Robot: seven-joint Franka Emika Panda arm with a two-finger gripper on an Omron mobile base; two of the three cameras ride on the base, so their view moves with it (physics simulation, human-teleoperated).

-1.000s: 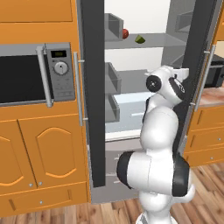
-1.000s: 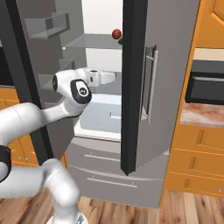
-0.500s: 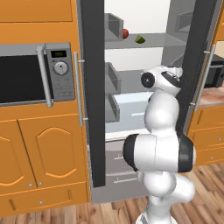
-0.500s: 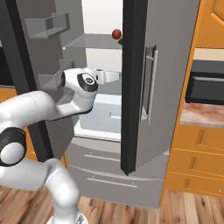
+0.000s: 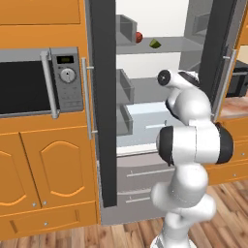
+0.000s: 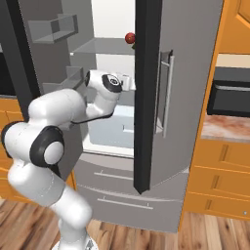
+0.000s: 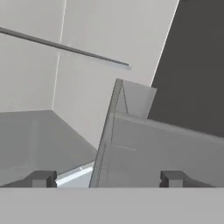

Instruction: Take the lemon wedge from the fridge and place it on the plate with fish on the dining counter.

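fridge: tall silver-grey fridge [image 5: 104,121] with dark door edges, both doors swung open; slim vertical handles, grey shelf bins on the door insides, lower drawers below the open compartment
lemon wedge: tiny yellow-green wedge of fruit [image 5: 155,43], on the upper grey shelf [image 5: 169,46], near its front edge, around the middle of the shelf; nothing touches it
red fruit: small round red fruit [image 5: 139,37], same upper shelf, just left of the wedge toward the left door edge, apart from it; in the right base view it shows at [image 6: 130,38] against the dark edge of the right door
arm: white arm with dark joints [image 5: 191,140], rises in front of the open compartment, wrist reaching in at the level under the upper shelf
gripper: two-finger gripper [image 7: 107,178], inside the fridge, well below the wedge's shelf; aimed at a grey door bin [image 7: 148,144] and the pale inner walls
jaws: apart, the two dark tips sit wide at the bottom of the hand view, nothing between them
microwave: grey microwave [image 5: 36,82] with dark window, set in the orange cabinets left of the fridge
floor: wood plank floor [image 6: 205,234] under the base
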